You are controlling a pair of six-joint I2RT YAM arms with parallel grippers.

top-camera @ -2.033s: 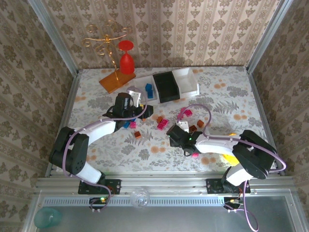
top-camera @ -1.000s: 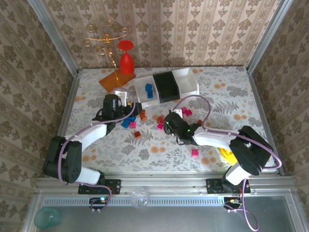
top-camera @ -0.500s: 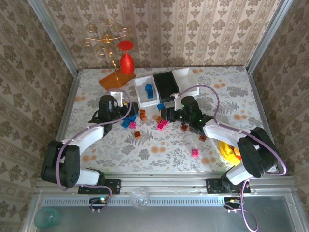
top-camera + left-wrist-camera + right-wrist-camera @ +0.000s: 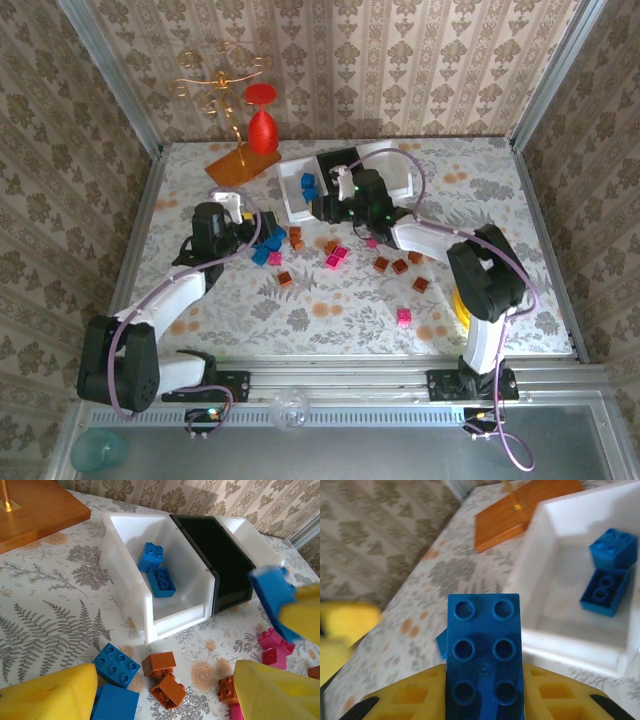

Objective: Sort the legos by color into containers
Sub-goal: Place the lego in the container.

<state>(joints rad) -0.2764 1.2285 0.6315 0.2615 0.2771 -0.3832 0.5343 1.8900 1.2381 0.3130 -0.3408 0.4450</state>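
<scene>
Starting on my left: the left gripper (image 4: 262, 236) is held well up by the loose pile with its jaws spread and nothing in them, which I read as lining up a pick. On its wrist cam the loose blue bricks (image 4: 116, 666) and brown bricks (image 4: 161, 665) lie right between the yellow fingers (image 4: 50, 697), so either color is in reach. Just past the pile is the left white bin (image 4: 125, 580), obviously the blue one, since two blue legos (image 4: 161, 580) are already lying in it. The right gripper (image 4: 322, 207) is stretched over toward that bin with its jaws pinched on a long blue brick (image 4: 484, 655), held studs-up. Going by its own cam the brick is just short of the rim, not over the inside yet, so I'd say it's on the way to join its mates. Next along is the black bin (image 4: 220, 555). It looks empty, but it's dark in there, so don't quote me. The second white bin (image 4: 398, 165) looks bare too. I'm guessing those two are for pink and brown, because the pink bricks (image 4: 337, 259) and the right-hand brown bricks (image 4: 400, 266) are all out on the table, plus one lone pink brick (image 4: 404, 316) nearer the arm bases.
</scene>
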